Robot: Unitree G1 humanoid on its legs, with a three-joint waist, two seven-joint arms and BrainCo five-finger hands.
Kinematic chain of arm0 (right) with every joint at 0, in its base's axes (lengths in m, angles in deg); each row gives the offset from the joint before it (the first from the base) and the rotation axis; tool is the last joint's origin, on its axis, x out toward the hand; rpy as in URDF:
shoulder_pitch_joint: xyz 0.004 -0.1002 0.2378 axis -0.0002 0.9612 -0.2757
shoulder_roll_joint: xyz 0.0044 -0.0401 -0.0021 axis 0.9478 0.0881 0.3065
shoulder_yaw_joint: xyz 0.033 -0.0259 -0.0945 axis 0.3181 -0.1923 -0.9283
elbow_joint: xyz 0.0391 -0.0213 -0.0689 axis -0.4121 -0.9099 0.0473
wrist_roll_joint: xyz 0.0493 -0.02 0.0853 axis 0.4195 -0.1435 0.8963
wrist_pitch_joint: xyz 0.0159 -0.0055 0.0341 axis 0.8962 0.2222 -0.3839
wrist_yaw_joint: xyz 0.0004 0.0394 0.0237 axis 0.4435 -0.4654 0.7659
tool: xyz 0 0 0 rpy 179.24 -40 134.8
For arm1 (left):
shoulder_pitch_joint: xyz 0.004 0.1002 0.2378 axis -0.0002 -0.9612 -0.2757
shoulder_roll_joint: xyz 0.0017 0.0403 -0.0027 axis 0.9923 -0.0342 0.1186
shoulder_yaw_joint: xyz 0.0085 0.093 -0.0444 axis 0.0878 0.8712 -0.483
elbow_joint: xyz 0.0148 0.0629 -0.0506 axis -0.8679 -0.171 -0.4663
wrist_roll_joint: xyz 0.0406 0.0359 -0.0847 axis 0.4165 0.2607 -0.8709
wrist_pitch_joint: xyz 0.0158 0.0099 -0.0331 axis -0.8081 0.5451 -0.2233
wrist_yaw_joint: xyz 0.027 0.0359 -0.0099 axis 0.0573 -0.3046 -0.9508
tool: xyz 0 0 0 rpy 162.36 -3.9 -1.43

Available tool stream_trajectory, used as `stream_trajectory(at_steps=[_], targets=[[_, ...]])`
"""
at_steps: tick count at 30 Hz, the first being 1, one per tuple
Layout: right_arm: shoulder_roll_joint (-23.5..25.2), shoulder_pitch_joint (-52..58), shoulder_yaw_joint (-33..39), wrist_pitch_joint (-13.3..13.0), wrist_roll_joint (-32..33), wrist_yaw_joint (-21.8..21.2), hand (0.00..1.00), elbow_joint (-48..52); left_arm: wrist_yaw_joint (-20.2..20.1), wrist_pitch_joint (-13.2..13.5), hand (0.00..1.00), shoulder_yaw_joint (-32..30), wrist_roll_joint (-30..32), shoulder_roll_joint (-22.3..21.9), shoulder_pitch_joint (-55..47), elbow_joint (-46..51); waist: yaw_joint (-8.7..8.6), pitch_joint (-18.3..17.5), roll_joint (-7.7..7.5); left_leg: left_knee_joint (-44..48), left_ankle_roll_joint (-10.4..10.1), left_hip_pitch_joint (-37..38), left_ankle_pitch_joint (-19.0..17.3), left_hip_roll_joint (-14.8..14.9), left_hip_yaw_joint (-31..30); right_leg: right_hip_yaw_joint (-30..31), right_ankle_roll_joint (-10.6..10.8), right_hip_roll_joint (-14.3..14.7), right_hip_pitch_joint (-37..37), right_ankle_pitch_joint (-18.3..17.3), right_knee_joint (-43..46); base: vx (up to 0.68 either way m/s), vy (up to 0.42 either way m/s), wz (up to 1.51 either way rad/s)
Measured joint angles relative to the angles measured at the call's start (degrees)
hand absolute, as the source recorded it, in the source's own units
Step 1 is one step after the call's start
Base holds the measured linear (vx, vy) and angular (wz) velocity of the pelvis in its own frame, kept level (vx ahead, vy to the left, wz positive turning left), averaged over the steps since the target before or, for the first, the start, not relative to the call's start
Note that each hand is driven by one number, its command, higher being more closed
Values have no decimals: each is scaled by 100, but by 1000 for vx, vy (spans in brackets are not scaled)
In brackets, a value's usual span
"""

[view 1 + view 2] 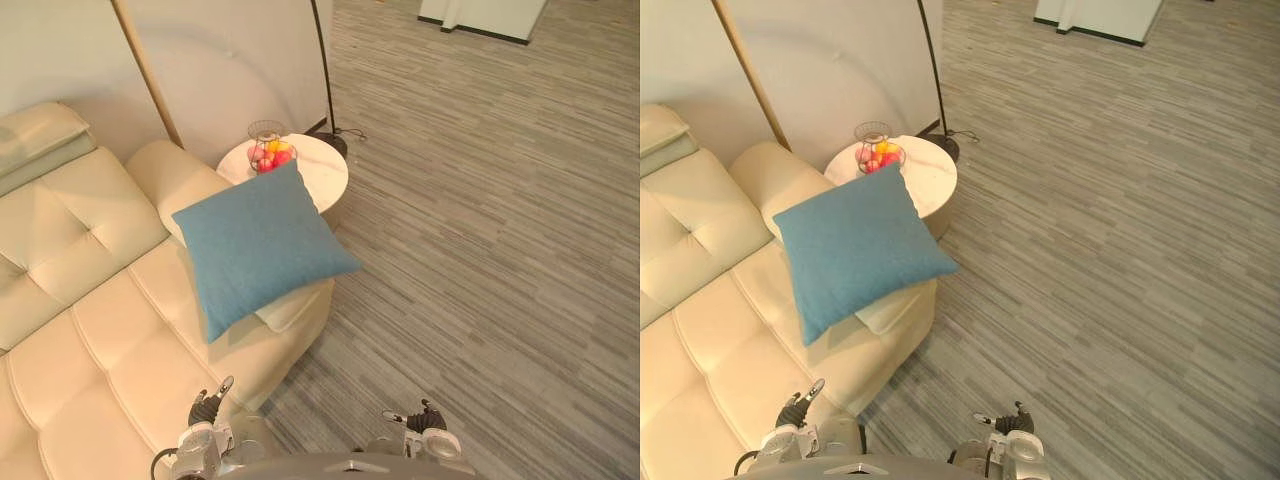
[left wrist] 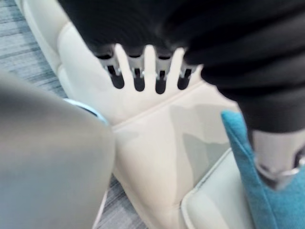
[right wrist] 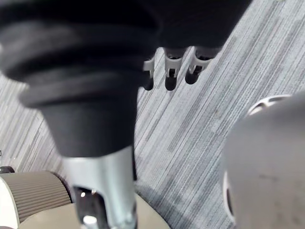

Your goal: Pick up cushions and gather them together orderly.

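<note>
A blue cushion (image 1: 260, 245) leans tilted on the end of the cream leather sofa (image 1: 90, 330), overhanging its edge, and its corner (image 2: 259, 191) also appears in the left wrist view. Under it lies the sofa's cream armrest (image 1: 290, 312), partly hidden. My left hand (image 1: 207, 408) hangs low at the sofa's front edge, fingers straight, empty. My right hand (image 1: 425, 418) hangs low over the carpet, fingers relaxed, holding nothing.
A round white side table (image 1: 300, 165) with a wire basket of fruit (image 1: 268, 148) stands past the sofa's end. A floor lamp base (image 1: 335, 140) sits behind it. Grey striped carpet (image 1: 480, 220) spreads to the right.
</note>
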Motion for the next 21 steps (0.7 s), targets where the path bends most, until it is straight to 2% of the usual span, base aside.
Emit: stream_trajectory(at_steps=[1, 2, 4, 6, 7, 10, 11, 12, 13, 14, 15, 16, 17, 18, 20, 21], targets=[[0, -3, 2, 1, -1, 0, 0, 16, -1, 0, 0, 16, 4, 0, 7, -1, -2, -2, 15, -418, 57, -38, 72, -34, 139, -35, 34, -11, 46, 17, -29, 322, 166, 30], [-10, -17, 25, -4, 0, 2, 0, 51, -16, -7, 0, 85, 10, -20, 29, -28, -4, 6, 69, -1362, 401, -136, 632, -119, 448, -139, 158, 13, 147, 23, -60, 313, 163, 37], [111, 23, 16, 28, 4, 5, 0, 20, -30, 1, 0, 140, 11, 127, 74, -52, 38, -22, -179, -1852, 480, 67, 808, -442, 510, -93, 203, -113, 202, 176, -310, 260, 98, 51], [311, -60, 15, 20, 6, -2, 0, -43, -39, 2, 0, 183, 5, 217, 94, -56, 103, -46, -351, -2351, 562, 208, 998, -688, 452, 64, 172, -92, 395, 568, -911, 283, 88, 38], [344, -141, 12, 19, 5, -6, 0, -150, -39, -4, 0, 190, 7, 219, 89, -69, 100, -36, -347, -2453, 582, 383, 1009, -752, 451, 222, 178, -109, 548, 723, -979, 239, 63, 15], [376, -166, -5, 10, -15, -10, 0, -220, -42, -4, 0, 325, 10, 288, 61, -193, 80, -46, -328, -2642, 595, 772, 1000, -838, 447, 508, 198, -113, 638, 807, -741, 143, 13, 10], [362, -162, -20, 12, -20, -8, 0, -235, -50, -1, 0, 414, 11, 343, 51, -215, 65, -97, -441, -2754, 588, 844, 934, -952, 441, 543, 290, -204, 631, 772, -563, 68, 34, 17], [311, -172, -60, 7, -27, -11, 0, -255, -66, -9, 0, 413, 9, 356, 86, -262, 38, -77, -397, -2885, 599, 949, 863, -974, 404, 559, 349, -242, 521, 736, -189, 53, 53, 30], [234, -183, -59, 25, -26, -15, 0, -263, -102, -18, 0, 461, 9, 372, 115, -313, 13, -74, -366, -3030, 619, 1058, 879, -1043, 282, 551, 365, -395, 214, 738, 576, 43, 18, 40], [183, -109, -51, 22, -39, -14, 0, -245, -97, -17, 0, 524, 6, 373, 94, -326, -46, -47, -404, -3164, 670, 1201, 885, -1127, 142, 574, 352, -609, -121, 780, 1426, 41, 4, 60], [125, -47, -56, 23, -51, -14, 0, -262, -101, -20, 0, 603, 6, 443, 75, -366, -142, -26, -376, -3229, 690, 1266, 888, -1174, 24, 704, 340, -647, -261, 527, 1750, 104, -35, 77], [130, -28, -107, 5, -39, -25, 0, -226, -101, -17, 0, 623, 3, 493, 52, -404, -196, -83, -446, -3258, 687, 1320, 893, -1191, -114, 896, 282, -577, -455, 134, 1810, 120, -57, 77], [121, 4, -145, 1, -54, -26, 0, -243, -96, -12, 0, 623, 4, 493, 49, -405, -178, -94, -463, -3356, 617, 1426, 954, -1163, -201, 1029, 261, -429, -695, -79, 1590, 124, -71, 59], [119, -5, -170, -5, -59, -29, 0, -242, -97, -13, 0, 626, 5, 492, 46, -409, -183, -95, -459, -3397, 586, 1461, 982, -1146, -252, 1105, 264, -355, -776, -101, 1417, 94, -95, 50], [90, -7, -271, -12, -59, -34, 0, -230, -96, -13, 0, 683, 5, 495, 43, -456, -268, -110, -427, -3441, 486, 1470, 1029, -1079, -499, 1442, 246, -73, -949, 4, 464, 111, -147, 65], [105, 1, -264, -9, -56, -32, 0, -265, -97, -11, 0, 689, 7, 556, 41, -458, -266, -172, -552, -3459, 368, 1450, 1051, -1186, -646, 1726, 199, -28, -956, 862, -501, 120, -165, 66]])
